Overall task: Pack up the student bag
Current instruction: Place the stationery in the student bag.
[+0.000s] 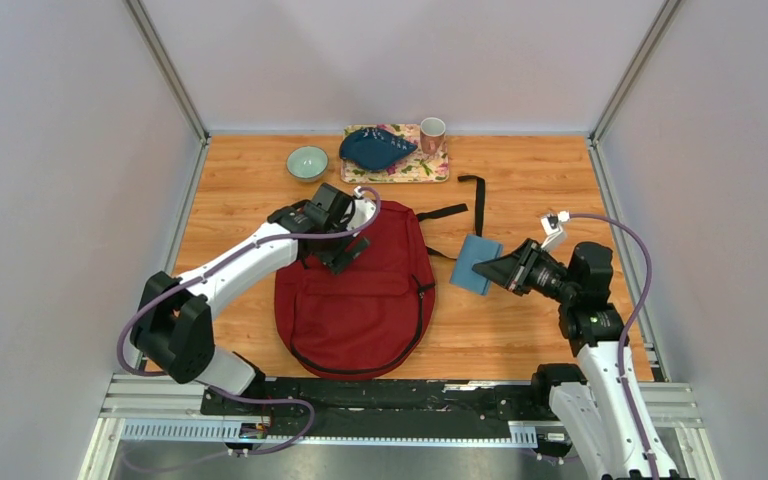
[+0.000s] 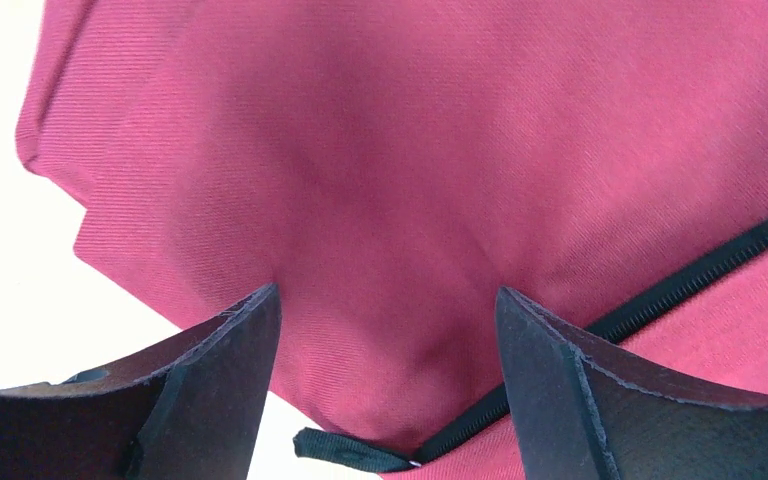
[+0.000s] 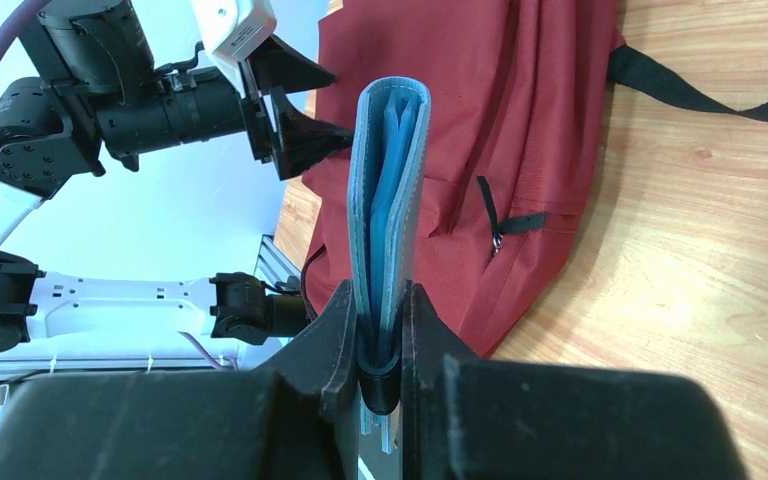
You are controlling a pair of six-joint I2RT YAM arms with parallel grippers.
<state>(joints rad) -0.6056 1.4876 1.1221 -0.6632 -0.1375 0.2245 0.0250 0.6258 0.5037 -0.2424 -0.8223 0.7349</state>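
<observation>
While left claw (image 1: 345, 257) hangs spread over student bag (image 1: 370, 305) | right claw (image 1: 492, 268) pinches wallet (image 1: 472, 262) beside it

Right of student bag (image 1: 360, 300), wallet (image 1: 476, 264) — tray (image 1: 415, 171) behind.

Top cam high, near side, looks down. L wrist v. close on student bag (image 2: 380, 180); R wrist low, nearby; all share it.

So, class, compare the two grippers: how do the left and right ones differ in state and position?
The left gripper is open and empty; the right gripper is shut on the blue wallet. The left one is over the red student bag; the right one is beside the bag, over the wooden table. Both are black with two fingers.
</observation>
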